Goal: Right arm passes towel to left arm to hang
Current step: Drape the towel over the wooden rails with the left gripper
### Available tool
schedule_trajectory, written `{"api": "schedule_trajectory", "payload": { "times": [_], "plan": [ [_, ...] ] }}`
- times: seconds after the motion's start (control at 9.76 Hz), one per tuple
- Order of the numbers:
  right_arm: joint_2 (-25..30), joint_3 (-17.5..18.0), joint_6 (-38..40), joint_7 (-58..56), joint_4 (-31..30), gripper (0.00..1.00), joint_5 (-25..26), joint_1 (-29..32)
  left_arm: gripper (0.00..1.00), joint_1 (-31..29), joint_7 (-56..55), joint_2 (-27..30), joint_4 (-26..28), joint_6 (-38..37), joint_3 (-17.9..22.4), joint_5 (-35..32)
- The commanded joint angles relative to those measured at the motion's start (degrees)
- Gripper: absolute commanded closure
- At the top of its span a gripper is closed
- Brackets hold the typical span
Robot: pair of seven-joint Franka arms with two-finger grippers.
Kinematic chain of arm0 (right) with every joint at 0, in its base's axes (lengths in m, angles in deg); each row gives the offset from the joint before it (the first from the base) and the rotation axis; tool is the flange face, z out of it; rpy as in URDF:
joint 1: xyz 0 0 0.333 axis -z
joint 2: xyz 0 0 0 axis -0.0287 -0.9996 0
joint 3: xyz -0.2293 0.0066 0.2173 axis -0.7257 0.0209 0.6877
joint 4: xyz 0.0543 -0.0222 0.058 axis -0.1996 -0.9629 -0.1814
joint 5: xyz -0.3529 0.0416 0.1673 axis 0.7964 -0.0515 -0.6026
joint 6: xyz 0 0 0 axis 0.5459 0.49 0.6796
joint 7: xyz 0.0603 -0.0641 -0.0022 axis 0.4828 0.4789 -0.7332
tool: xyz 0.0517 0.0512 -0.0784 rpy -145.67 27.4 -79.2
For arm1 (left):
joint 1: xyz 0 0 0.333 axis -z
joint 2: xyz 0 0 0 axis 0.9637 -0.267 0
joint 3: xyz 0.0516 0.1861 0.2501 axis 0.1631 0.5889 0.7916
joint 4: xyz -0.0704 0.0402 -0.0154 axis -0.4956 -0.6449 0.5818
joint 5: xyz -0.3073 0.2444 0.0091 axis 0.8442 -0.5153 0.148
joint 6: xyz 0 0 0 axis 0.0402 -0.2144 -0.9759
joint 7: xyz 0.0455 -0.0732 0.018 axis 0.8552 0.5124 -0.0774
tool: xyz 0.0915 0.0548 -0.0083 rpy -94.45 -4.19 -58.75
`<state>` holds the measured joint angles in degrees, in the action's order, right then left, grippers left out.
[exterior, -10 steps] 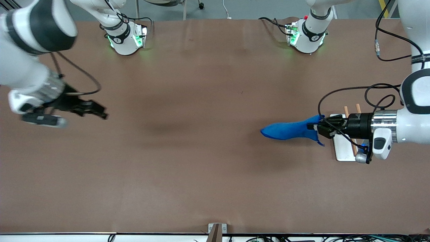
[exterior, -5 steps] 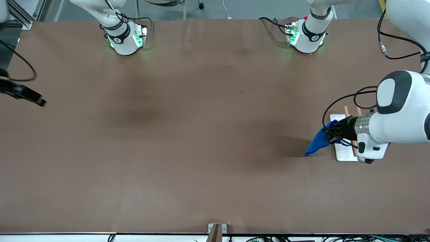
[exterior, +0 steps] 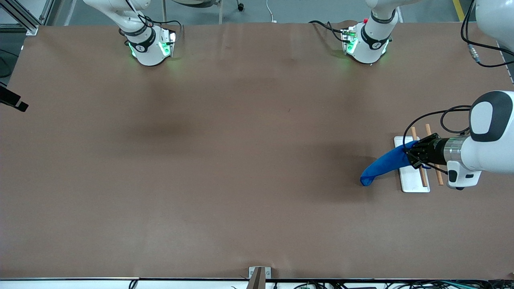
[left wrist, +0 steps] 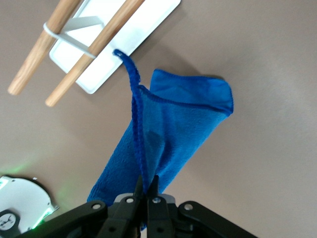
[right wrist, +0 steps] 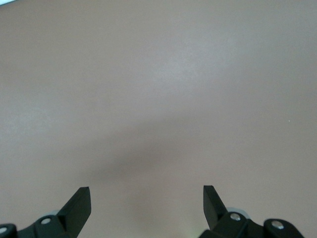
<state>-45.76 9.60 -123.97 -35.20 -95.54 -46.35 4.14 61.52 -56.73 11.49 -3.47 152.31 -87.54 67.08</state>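
The blue towel [exterior: 383, 165] [left wrist: 173, 134] hangs bunched from my left gripper [exterior: 410, 154] [left wrist: 147, 181], which is shut on its stitched edge. That gripper is over the white base [exterior: 413, 182] [left wrist: 138, 29] of a rack with two wooden rods [exterior: 413, 132] [left wrist: 89, 59] at the left arm's end of the table. The towel's loose end droops over the table just beside the base. The rods carry nothing. My right gripper [right wrist: 146, 196] is open and empty above bare table; only a black tip [exterior: 15, 104] of it shows at the right arm's end.
The two arm bases [exterior: 150, 48] [exterior: 365, 44] glow green along the table's edge farthest from the front camera. A small metal bracket [exterior: 257, 275] sits at the edge nearest it. Brown tabletop [exterior: 241, 160] stretches between the arms.
The left arm carried the towel toward the rack, and it now droops from the gripper instead of trailing out flat. The right arm pulled back off toward its end of the table.
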Motion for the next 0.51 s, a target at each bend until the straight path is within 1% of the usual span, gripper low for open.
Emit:
{"api": "schedule_trajectory", "payload": {
  "times": [0.0,0.2,0.31,0.41],
  "plan": [
    [0.17,0.13,0.95,-0.36,0.46,0.00,0.93,-0.77,1.00,-2.12,1.83,1.82,3.00,-1.10,-0.32,-3.94],
    [0.17,0.13,1.13,-2.63,0.54,0.00,1.72,-0.95,1.00,-4.39,6.65,1.65,3.09,-1.11,-0.32,-6.32],
    [0.17,0.22,1.13,-2.73,0.81,0.00,2.77,-1.13,1.00,-5.45,8.59,1.91,3.09,-2.15,-0.40,-6.34],
    [0.17,0.22,1.22,-2.65,1.33,0.00,2.86,-1.39,1.00,-6.25,8.78,2.61,2.74,-5.03,-0.75,-6.25]
  ]
}}
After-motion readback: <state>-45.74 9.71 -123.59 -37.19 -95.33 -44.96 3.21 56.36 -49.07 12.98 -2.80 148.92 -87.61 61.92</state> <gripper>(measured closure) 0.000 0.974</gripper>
